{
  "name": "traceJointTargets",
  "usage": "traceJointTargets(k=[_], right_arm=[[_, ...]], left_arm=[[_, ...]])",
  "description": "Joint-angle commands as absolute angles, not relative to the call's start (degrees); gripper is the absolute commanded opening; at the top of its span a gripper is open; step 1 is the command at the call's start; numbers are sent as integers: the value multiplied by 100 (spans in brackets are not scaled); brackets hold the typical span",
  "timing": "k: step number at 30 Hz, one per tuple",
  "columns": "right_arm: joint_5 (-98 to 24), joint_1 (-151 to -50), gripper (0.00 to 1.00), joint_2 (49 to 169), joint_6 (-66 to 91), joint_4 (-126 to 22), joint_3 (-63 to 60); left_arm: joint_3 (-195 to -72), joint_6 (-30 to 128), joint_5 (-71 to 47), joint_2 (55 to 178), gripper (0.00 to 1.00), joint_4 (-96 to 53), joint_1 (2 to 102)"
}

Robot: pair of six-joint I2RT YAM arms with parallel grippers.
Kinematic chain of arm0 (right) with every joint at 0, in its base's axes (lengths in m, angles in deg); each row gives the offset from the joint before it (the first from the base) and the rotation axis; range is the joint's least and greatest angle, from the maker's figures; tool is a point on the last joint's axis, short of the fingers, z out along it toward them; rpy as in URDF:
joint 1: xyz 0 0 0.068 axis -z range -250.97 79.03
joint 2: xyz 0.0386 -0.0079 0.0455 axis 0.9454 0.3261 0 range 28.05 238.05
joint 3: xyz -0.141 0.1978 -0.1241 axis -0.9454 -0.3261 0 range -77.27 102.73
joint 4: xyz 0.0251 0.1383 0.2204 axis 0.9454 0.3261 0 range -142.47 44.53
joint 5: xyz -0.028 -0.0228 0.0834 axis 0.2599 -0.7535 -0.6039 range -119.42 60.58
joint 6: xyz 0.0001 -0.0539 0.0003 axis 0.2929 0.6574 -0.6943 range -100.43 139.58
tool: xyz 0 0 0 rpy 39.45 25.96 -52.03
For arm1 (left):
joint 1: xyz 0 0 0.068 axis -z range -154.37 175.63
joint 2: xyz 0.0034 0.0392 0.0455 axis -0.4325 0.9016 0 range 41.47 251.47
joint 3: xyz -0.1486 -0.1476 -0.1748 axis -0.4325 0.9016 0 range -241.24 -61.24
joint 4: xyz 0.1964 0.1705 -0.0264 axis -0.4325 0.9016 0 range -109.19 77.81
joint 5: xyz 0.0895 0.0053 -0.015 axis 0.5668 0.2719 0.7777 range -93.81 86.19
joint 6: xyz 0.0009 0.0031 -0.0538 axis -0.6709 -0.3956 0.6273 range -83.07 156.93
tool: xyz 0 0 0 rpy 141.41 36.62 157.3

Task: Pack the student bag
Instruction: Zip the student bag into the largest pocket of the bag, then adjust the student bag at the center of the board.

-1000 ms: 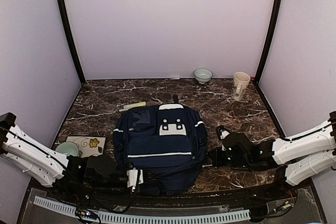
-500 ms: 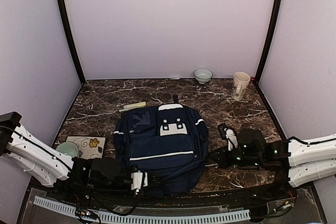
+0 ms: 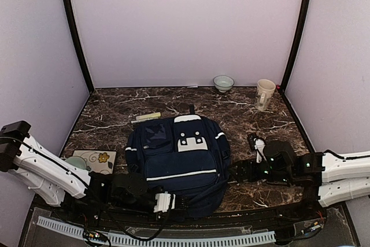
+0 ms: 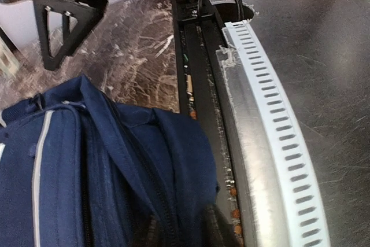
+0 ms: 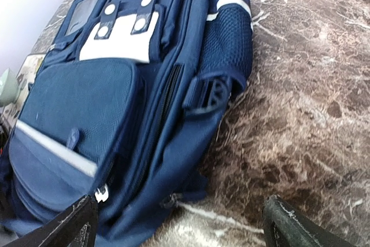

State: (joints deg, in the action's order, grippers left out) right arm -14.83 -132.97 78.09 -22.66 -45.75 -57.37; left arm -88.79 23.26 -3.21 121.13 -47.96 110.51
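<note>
Lying flat with its front up, the large navy-blue fabric backpack (image 3: 179, 154) with white stripes fills the middle of the dark marbled worktop (image 3: 115, 108) — carry loop toward the back wall, bottom toward the arms. The left hand (image 3: 172, 202) sits low at the backpack's near edge. From its wrist camera the dark fingers (image 4: 215, 227) are a blur against the blue cloth, and I cannot tell whether they pinch it or not. The right hand (image 3: 236, 172) sits just beside the backpack's right flank, fingers spread wide with nothing between them — released. Near the back wall stand a small pale-green ceramic bowl (image 3: 223, 83) and a cream mug (image 3: 265, 94). Left of the backpack lies a white card with a yellow flower (image 3: 95, 161).
</note>
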Motion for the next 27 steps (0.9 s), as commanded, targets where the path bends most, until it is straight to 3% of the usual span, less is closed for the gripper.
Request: traceJointTargets(k=[1,3,4,7,14,21,25,27], right_arm=[[-1532,-13044,100,8429,-2192,-4931,-5340],[-1592,-12913,100,8920,-2185,-5082,-5254],[-1654,-12838,100,9111,-2168,-5186,-5221],[-1795,-12530,99,9665,-2107,-5615,-5144],[-2359,-11900,90,10642,-1692,-6285,-4741],[-2997,-11333,91,11474,-1192,-6353,-4102],[-3387,-11178,82,12068,-1053,-6549,-3837],[-3606,-11167,72,12278,-1016,-6671,-3749]], left_arm=[[-9542,2515,-1216,12307,40,-4330,11159],[-9724,2587,-1186,12362,83,-4123,11288],[-9818,2620,-1173,12365,97,-4022,11355],[-9997,2729,-499,12336,98,-3788,11605],[-10059,3075,636,12389,81,-3240,11664],[-10024,3593,1892,12089,91,-2521,11651],[-10189,4759,2997,11571,98,-1374,11363],[-10238,5291,3150,11291,98,-1005,11043]])
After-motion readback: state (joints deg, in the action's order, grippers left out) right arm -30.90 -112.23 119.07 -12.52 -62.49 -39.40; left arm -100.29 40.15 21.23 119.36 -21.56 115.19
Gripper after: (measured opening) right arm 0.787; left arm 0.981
